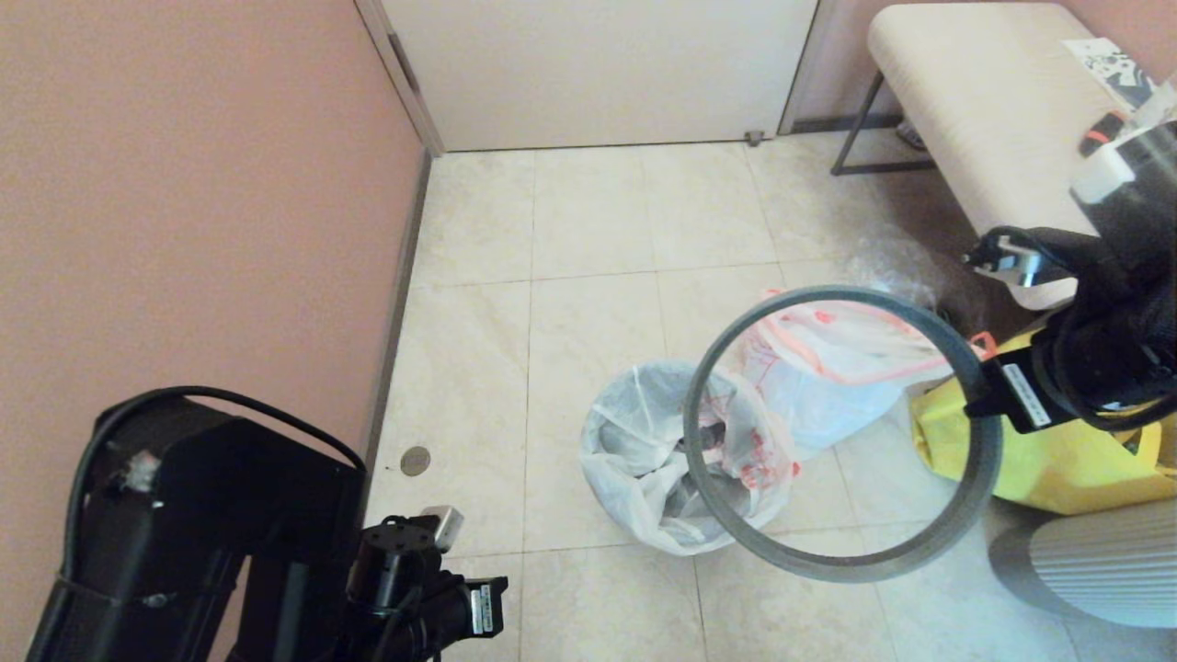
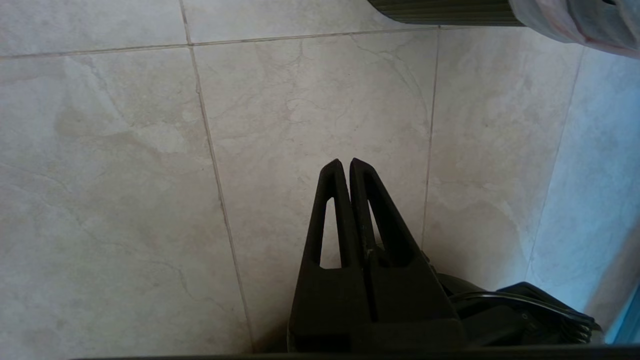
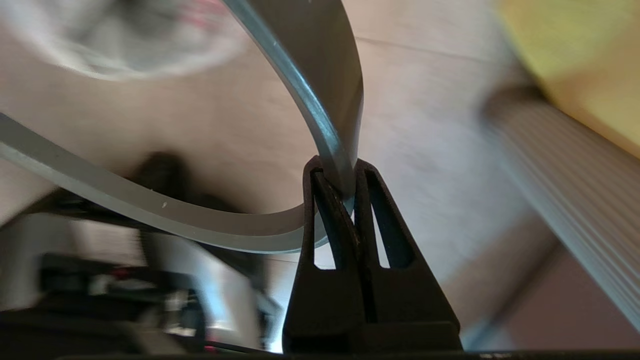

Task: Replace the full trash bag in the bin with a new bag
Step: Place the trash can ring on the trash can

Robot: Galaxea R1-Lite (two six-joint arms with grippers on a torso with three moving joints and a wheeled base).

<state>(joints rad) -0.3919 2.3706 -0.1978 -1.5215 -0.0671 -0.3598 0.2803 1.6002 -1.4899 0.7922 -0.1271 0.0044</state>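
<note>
Hoop (image 3: 300, 125) pinched in right gripper (image 3: 336, 175), aloft.

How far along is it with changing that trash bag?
The full trash bag already lies on the floor, and the bin wears a new bag. The right pincer holds the hoop above it; fitting it on the rim is left. The left pincer is shut, idle.

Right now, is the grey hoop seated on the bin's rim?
No: the right gripper is shut on the grey hoop, holding it in the air above the bag-lined bin.
</note>
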